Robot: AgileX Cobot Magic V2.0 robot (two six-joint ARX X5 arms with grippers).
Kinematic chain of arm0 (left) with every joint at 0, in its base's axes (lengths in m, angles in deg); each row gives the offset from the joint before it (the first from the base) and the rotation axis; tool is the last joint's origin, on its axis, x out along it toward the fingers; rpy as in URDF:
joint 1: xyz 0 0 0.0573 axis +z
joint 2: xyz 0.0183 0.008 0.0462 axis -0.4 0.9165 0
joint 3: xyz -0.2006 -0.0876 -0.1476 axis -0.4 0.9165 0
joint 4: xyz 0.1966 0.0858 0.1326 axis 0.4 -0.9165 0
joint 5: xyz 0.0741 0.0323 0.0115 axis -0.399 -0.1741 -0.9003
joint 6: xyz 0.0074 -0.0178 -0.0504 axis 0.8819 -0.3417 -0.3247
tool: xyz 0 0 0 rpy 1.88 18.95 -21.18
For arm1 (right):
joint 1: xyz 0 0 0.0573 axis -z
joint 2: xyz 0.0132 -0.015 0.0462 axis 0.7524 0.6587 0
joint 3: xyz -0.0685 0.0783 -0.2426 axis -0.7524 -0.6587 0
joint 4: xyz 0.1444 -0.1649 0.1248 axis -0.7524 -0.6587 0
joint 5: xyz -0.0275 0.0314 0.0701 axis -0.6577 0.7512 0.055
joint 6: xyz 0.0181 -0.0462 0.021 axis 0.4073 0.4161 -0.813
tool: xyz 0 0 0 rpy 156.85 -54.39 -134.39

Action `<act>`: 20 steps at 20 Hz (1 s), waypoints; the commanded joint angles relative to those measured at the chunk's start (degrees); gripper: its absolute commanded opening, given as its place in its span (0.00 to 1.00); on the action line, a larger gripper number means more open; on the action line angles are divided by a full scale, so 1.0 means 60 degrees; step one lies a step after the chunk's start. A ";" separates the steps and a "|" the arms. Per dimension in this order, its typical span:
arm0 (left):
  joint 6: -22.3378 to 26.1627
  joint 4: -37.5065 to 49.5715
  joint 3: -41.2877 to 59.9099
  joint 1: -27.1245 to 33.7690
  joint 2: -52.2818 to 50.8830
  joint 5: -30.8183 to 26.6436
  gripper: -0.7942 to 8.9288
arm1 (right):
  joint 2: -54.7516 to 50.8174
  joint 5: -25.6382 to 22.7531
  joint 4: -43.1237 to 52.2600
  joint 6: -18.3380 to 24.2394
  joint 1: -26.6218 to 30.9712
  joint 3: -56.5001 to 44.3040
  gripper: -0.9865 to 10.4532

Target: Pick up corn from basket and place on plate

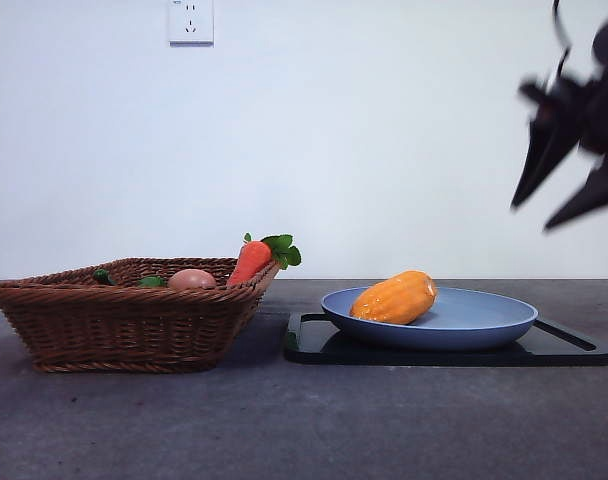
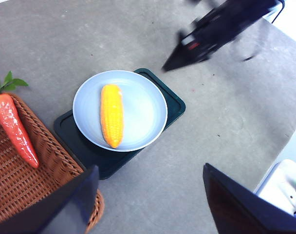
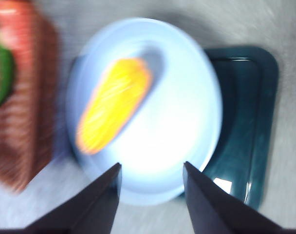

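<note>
I see the corn [image 1: 395, 298] lying on its side on the plate [image 1: 484, 322], toward the plate's basket-side half, touching nothing else. The plate sits on a black tray [image 1: 574, 350]. The basket [image 1: 114, 325] stands just beside the tray, with a carrot [image 1: 250, 262] leaning over its rim. My right gripper [image 1: 566, 185] hangs above the plate's far side, well clear of the corn, jaws spread and holding nothing. My left gripper [image 2: 148, 204] hovers high between basket and tray, jaws wide, also holding nothing.
</note>
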State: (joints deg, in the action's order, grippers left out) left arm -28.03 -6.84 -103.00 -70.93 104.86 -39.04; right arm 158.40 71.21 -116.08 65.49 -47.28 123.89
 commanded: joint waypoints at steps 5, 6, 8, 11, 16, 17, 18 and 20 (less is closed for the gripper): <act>0.0273 0.0051 -0.0244 0.0087 0.0055 -0.0044 0.44 | -0.3566 -0.0962 -0.2586 0.1206 -0.1075 0.0175 0.26; 0.0277 0.0015 -0.0244 0.0087 0.0055 -0.0044 0.43 | -0.4044 -0.1169 -0.2958 0.1242 -0.1297 0.0175 0.25; 0.0295 -0.0171 -0.0244 0.0087 0.0058 -0.0047 0.38 | -0.4987 -0.1708 -0.3595 0.1249 -0.1818 0.0168 0.21; 0.0310 -0.0510 -0.0244 0.0087 0.0066 -0.0047 0.22 | -0.6033 -0.1971 -0.4095 0.1322 -0.2503 0.0153 0.10; 0.0382 -0.0579 -0.0204 0.0087 0.0066 -0.0051 0.09 | -0.7206 -0.2040 -0.4131 0.1319 -0.2867 -0.0229 0.09; 0.0382 -0.0437 -0.0142 0.0087 0.0066 -0.0051 0.09 | -0.7464 -0.2029 -0.3952 0.1315 -0.2867 -0.0576 0.09; 0.0379 -0.0157 0.0025 0.0087 0.0040 -0.0047 0.09 | -0.7745 -0.2029 -0.3683 0.1315 -0.2867 -0.1035 0.09; 0.0219 0.0863 0.0834 0.0087 -0.0186 -0.0040 0.09 | -0.8353 -0.1956 -0.2805 0.1155 -0.2867 -0.2138 0.09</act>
State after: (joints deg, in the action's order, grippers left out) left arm -26.58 -2.23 -97.72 -70.08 103.24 -39.06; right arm 108.00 59.39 -133.85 72.46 -64.19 111.19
